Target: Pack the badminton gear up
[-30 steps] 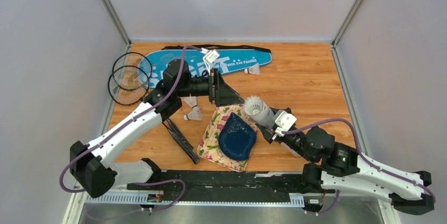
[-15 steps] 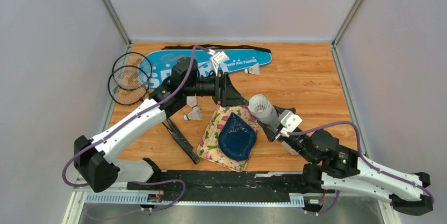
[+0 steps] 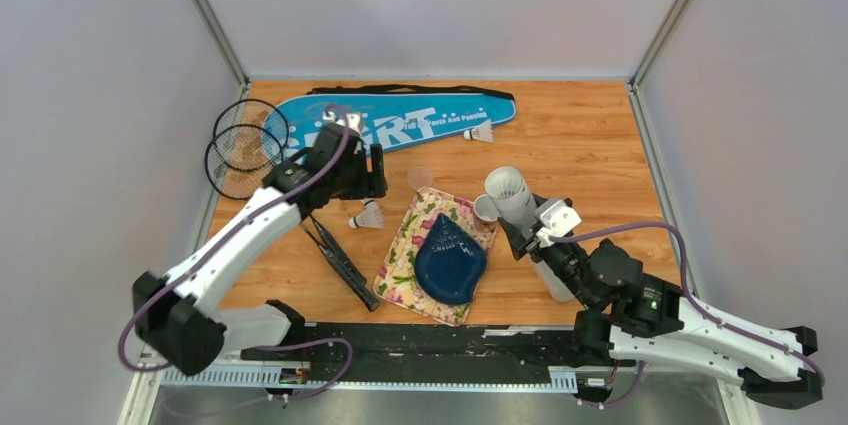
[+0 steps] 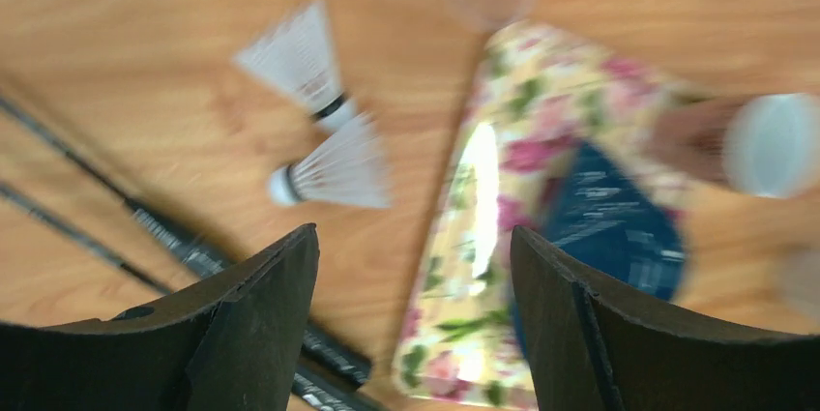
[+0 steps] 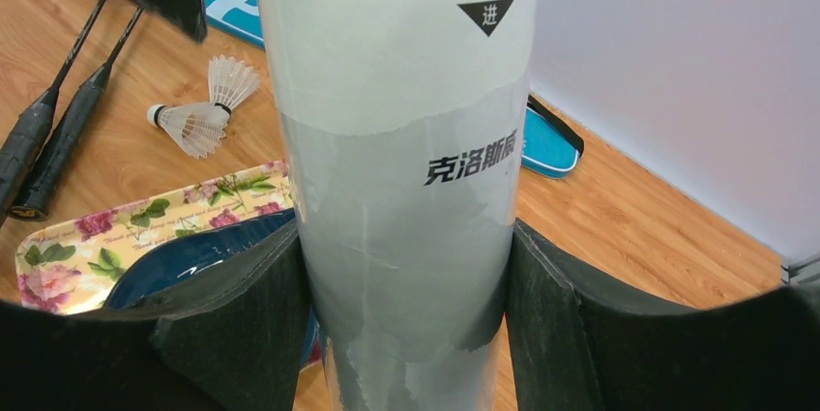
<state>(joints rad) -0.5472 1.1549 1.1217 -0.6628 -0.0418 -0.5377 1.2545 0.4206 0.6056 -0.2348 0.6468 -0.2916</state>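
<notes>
At ten o'clock on the table (image 3: 590,145), your two rackets (image 3: 245,150) lay with heads overlapped, the SPORT bag (image 3: 400,120) beside them toward twelve. Your left gripper (image 4: 414,237) hung wide open and empty above two shuttlecocks (image 4: 334,174), with a third shuttlecock (image 3: 480,132) at one o'clock. At four o'clock your right gripper (image 5: 406,276) clamped the white tube (image 5: 406,140), tilted, open end uppermost.

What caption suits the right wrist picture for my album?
Right gripper holding a long white tube; two white feather shuttlecocks and a floral tray lie on the wooden table beyond.
</notes>
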